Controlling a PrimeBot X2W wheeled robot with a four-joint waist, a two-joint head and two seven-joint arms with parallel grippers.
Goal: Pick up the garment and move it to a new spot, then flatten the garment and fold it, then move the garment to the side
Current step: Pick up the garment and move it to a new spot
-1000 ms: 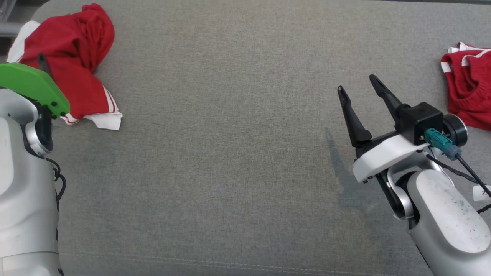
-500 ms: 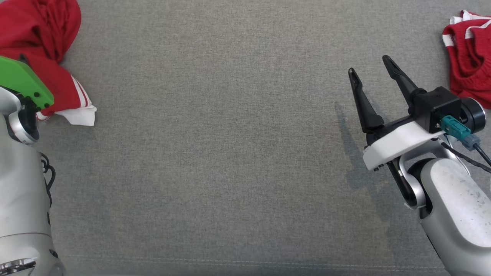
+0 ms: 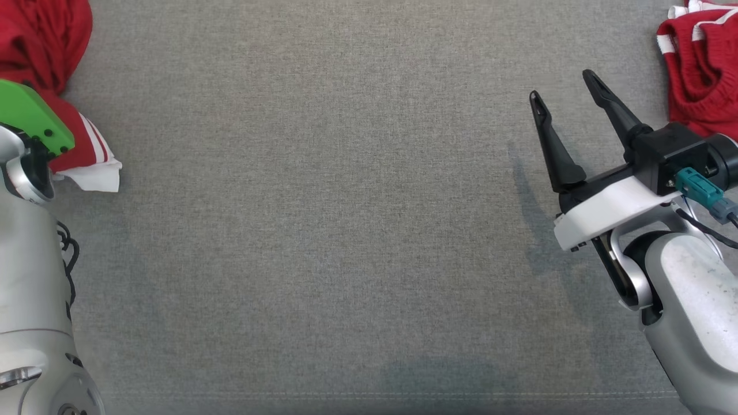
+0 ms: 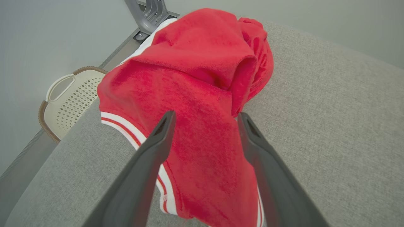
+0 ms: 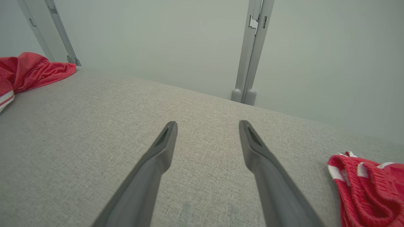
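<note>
**A:** Garment, position?

**B:** Red garment (image 4: 202, 88), white striped trim, crumpled in a heap at the far left corner of the grey padded table (image 3: 346, 230). One hem trails toward the near side.

**A:** Left gripper (image 4: 205, 115)?

**B:** Right over the heap. Both dark fingers are spread wide with the red cloth showing between them, and nothing is clamped. Can't tell whether the tips touch the fabric. From above, the arm's green wrist cover (image 3: 29, 118) hides the near part of the heap.

**A:** Right gripper (image 3: 562, 86)?

**B:** Also spread wide and empty. It sits above bare table on the right side, fingers pointing toward the far edge, shadow just to its left.

**A:** Anything near it?

**B:** A second red garment (image 3: 700, 63), white-trimmed and bunched up, at the far right corner beside that gripper but apart from it.

**A:** Surroundings?

**B:** A white perforated basket (image 4: 72, 94) with a brown rim, down past the left corner. Grey metal posts (image 5: 252, 47) stand against the pale wall behind the table.
</note>
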